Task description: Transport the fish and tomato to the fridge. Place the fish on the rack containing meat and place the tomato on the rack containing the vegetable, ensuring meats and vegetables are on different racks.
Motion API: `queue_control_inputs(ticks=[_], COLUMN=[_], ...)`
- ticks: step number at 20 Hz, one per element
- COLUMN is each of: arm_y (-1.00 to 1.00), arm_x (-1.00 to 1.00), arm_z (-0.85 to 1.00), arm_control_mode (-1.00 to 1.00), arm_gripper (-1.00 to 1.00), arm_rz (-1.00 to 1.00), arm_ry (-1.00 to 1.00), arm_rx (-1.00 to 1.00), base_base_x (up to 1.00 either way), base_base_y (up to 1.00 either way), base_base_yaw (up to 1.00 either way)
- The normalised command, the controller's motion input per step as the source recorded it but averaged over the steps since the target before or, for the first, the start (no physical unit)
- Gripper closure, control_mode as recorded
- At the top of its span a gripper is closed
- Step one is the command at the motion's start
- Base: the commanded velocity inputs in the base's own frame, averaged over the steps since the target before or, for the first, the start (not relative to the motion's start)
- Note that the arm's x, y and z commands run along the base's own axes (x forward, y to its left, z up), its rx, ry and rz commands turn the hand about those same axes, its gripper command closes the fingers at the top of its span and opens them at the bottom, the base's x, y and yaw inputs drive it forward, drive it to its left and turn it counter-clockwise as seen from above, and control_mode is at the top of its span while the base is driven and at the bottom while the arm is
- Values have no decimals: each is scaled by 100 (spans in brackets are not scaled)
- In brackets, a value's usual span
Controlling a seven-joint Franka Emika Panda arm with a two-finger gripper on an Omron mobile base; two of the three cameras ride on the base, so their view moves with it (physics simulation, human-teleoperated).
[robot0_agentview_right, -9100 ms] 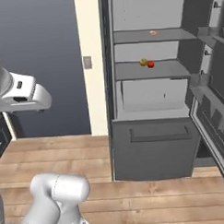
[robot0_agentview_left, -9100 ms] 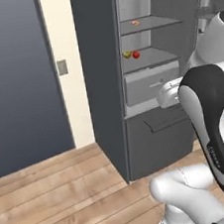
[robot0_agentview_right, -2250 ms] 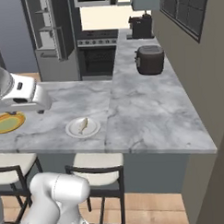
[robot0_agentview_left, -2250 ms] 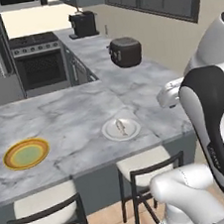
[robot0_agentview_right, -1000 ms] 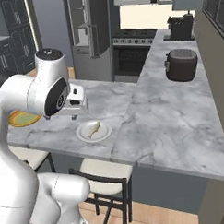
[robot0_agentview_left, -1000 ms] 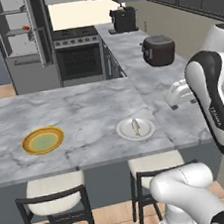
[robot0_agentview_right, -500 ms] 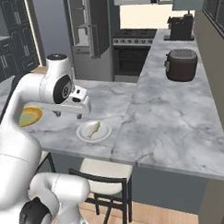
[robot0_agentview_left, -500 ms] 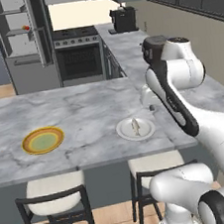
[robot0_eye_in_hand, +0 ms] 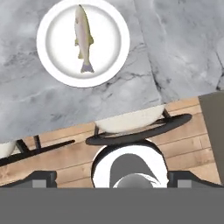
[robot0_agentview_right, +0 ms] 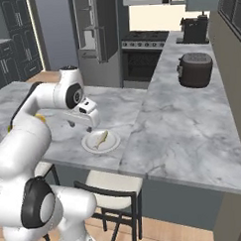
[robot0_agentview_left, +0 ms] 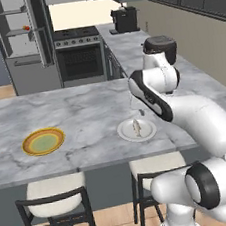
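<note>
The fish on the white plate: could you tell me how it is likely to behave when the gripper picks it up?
The fish is slim and long, so a grip across its middle should probably balance it. Its smooth silvery skin may be slippery. It lies loose on the shallow white plate, so a nudge from the open gripper would likely slide it.

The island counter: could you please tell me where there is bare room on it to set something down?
The marble counter is bare between the yellow plate and the white plate holding the fish, and across its far side toward the oven. The open gripper hangs over the white plate, so that spot is crowded.
</note>
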Motion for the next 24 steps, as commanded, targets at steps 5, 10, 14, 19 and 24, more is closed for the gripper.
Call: queue_control_inputs(ticks=[5, 10, 14, 19, 24], arm_y=[0, -2, -7, -4, -1], arm_x=[67, 66, 57, 53, 43], arm_z=[-44, -49, -43, -41, -43], arm_control_mode=[-100, -100, -100, -100, -100], arm_gripper=[-100, -100, -100, -100, -100], arm_rz=[-12, 0, 7, 5, 3], arm_ry=[19, 23, 12, 3, 3], arm_rx=[0, 0, 0, 0, 0], base_base_x=[0, 0, 0, 0, 0], base_base_y=[0, 0, 0, 0, 0], base_base_yaw=[0, 0, 0, 0, 0])
